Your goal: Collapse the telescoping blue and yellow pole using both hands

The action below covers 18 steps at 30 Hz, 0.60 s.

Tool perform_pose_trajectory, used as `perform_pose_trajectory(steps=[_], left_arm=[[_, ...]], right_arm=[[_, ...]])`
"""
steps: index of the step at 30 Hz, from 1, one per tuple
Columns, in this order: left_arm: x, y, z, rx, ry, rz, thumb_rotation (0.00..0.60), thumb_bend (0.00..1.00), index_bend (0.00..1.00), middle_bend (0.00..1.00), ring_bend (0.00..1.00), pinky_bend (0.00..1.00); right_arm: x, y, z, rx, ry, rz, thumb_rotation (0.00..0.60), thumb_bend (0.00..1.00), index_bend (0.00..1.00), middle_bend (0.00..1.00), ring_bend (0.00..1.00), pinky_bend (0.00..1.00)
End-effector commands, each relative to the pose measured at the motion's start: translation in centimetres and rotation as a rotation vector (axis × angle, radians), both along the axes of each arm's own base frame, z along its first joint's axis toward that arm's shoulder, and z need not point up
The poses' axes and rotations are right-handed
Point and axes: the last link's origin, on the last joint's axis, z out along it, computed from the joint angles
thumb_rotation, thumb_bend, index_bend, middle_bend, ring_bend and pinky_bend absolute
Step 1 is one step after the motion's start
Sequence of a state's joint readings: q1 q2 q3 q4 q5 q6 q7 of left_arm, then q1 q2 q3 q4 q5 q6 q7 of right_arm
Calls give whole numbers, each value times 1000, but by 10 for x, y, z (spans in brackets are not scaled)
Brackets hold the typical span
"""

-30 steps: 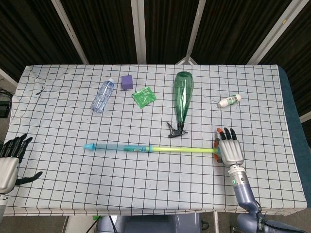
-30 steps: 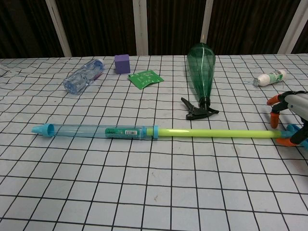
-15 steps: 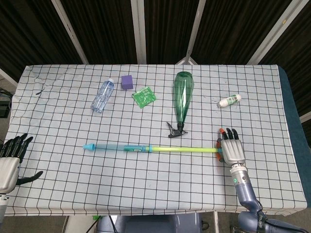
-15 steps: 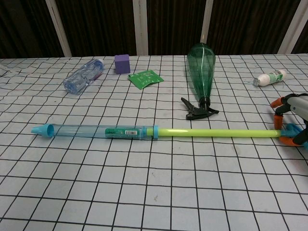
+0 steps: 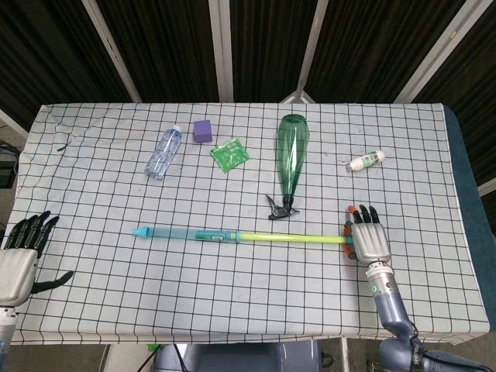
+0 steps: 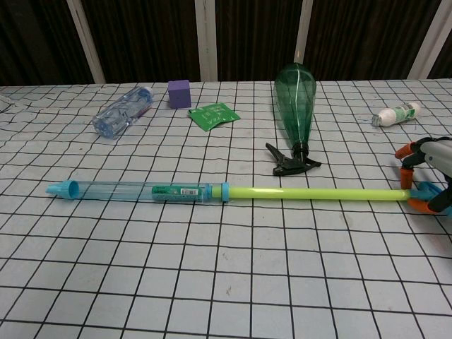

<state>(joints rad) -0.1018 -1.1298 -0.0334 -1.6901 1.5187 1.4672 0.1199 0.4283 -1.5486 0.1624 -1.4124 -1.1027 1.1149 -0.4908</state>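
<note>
No readable text, label on the pole [image 6: 174, 190] too blurred, print on the small white bottle [image 6: 396, 114] too small

Both the left hand [image 5: 17, 262] and right hand [image 5: 370, 240] have silver-grey palms and black fingers (right hand's fingertips orange).

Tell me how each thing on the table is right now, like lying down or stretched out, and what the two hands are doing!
pole: lying flat, stretched out, yellow rod showing
right hand: at the pole's yellow end; grip not clear
left hand: open, holding nothing, far from the pole
spray bottle: on its side, sprayer on
water bottle: on its side
cube: sitting flat
green packet: lying flat
white tube: on its side
</note>
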Motion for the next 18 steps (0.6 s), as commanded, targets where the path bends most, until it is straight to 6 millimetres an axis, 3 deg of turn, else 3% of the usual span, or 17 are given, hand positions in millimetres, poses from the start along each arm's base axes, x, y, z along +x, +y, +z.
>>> perform_pose_trajectory(steps=[1, 10, 18], left_arm=[[11, 13, -1, -19, 15, -25, 600, 114, 19, 0, 0, 0], [44, 65, -19, -112, 53, -44, 600, 176, 177, 36, 0, 0], [62, 101, -51, -196, 105, -46, 600, 232, 310, 80, 0, 0]], right_arm=[[2, 0, 1, 3, -8, 3, 600, 441, 570, 169, 0, 0], [4, 2, 3, 11, -15, 15, 600, 441, 570, 169, 0, 0], [3, 3, 6, 12, -16, 12, 600, 442, 570, 169, 0, 0]])
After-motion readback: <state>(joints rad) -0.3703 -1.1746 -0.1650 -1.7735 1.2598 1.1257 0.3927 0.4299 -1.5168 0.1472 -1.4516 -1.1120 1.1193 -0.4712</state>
